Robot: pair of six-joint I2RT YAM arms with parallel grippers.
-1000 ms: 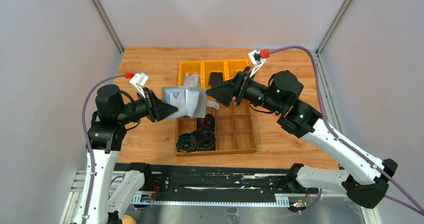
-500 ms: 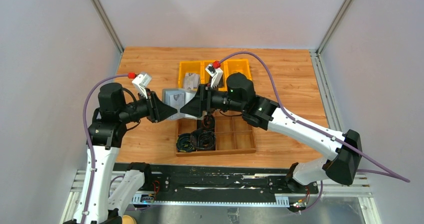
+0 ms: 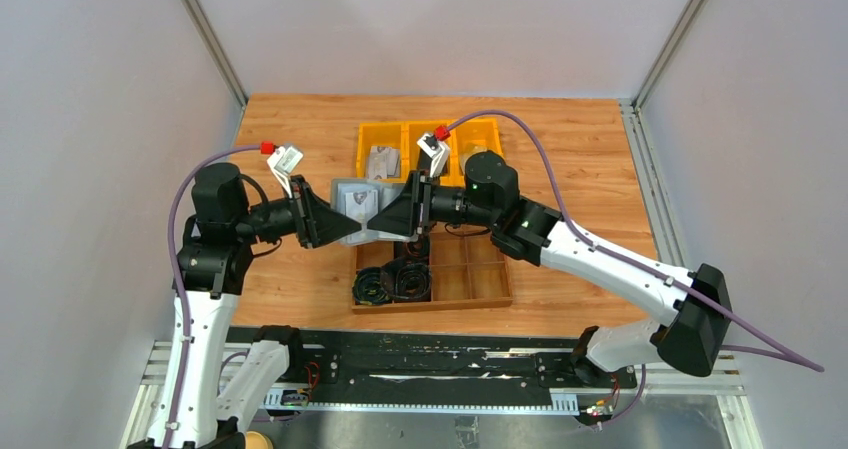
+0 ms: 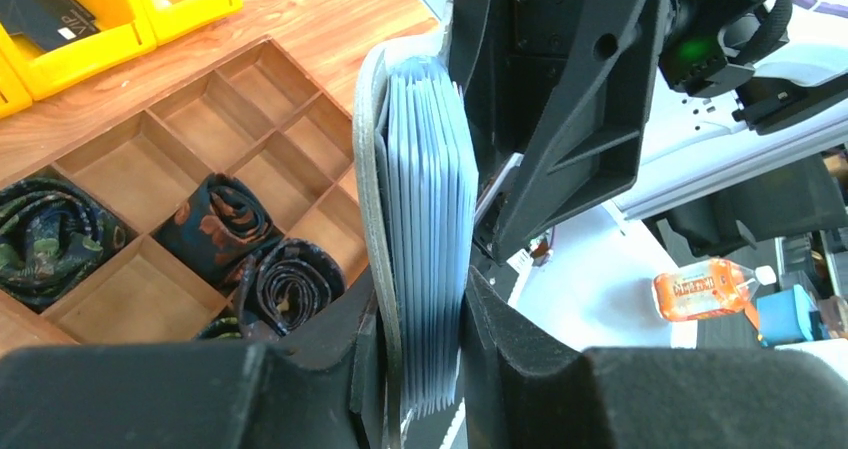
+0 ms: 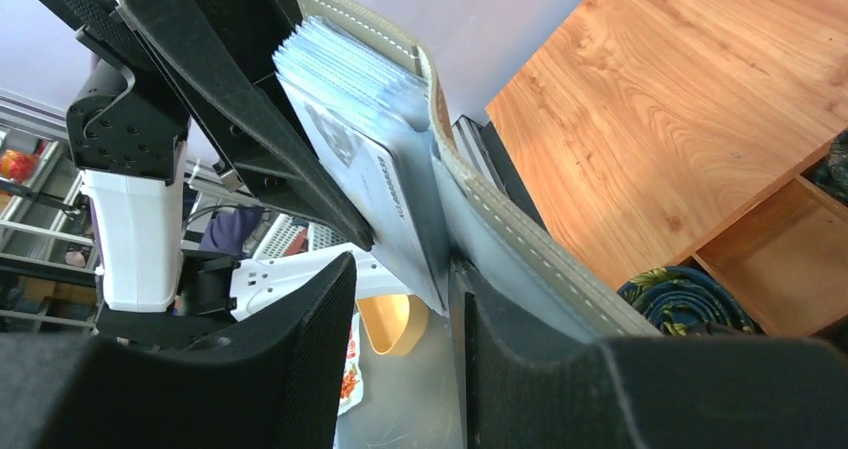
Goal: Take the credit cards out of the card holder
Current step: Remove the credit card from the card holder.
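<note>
My left gripper [image 3: 343,225] is shut on the grey card holder [image 3: 347,193] and holds it in the air over the far left corner of the wooden tray. In the left wrist view my gripper [image 4: 420,314] pinches the holder's grey flap [image 4: 367,169] together with a thick stack of pale credit cards [image 4: 432,209]. My right gripper [image 3: 377,227] meets it from the right. In the right wrist view my right gripper [image 5: 400,294] is open: the front card's [image 5: 370,184] lower corner lies against the right finger, with a gap to the left finger. The stitched flap [image 5: 520,244] passes outside.
A wooden divided tray [image 3: 475,274] lies below the grippers, with rolled dark ties [image 3: 390,281] in its near left cells, also in the left wrist view [image 4: 235,234]. Yellow bins [image 3: 385,134] stand behind it; one holds a silvery item [image 3: 381,160].
The right arm has swung left from over the yellow bins to the holder. The holder sits folded between the two grippers. The left arm has barely moved.
</note>
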